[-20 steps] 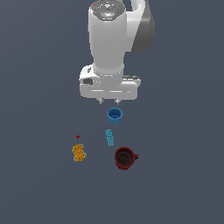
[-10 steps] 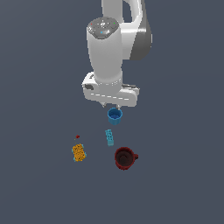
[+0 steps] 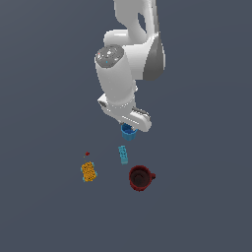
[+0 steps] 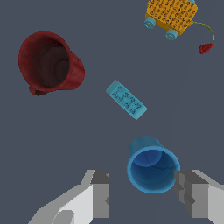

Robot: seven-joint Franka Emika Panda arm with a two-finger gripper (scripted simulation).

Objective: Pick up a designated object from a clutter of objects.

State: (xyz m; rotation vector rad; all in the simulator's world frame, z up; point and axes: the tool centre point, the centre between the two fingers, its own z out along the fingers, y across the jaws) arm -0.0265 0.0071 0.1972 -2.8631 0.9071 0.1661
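Observation:
The bright blue handleless cup [image 4: 152,168] stands upright with its mouth up, and in the exterior view the cup [image 3: 128,132] peeks out just under the arm's hand. My gripper [image 4: 142,194] is open, one finger on each side of the cup with gaps between, not touching it. In the exterior view the gripper [image 3: 129,129] hangs low over the cup, its fingers mostly hidden by the hand. The rest of the clutter lies nearby: a dark red mug [image 3: 140,177], a light-blue block [image 3: 123,154], an orange-yellow block [image 3: 88,172] and a tiny red piece [image 3: 87,154].
In the wrist view the dark red mug [image 4: 49,62] lies beyond the light-blue block [image 4: 126,99], and the orange-yellow block [image 4: 171,15] has small blue wheels and a cord to the red piece [image 4: 205,47]. All rest on a plain dark grey floor.
The arm has come down and tilted toward the blue cup, so the hand now sits right above it and covers part of it. The objects have not moved.

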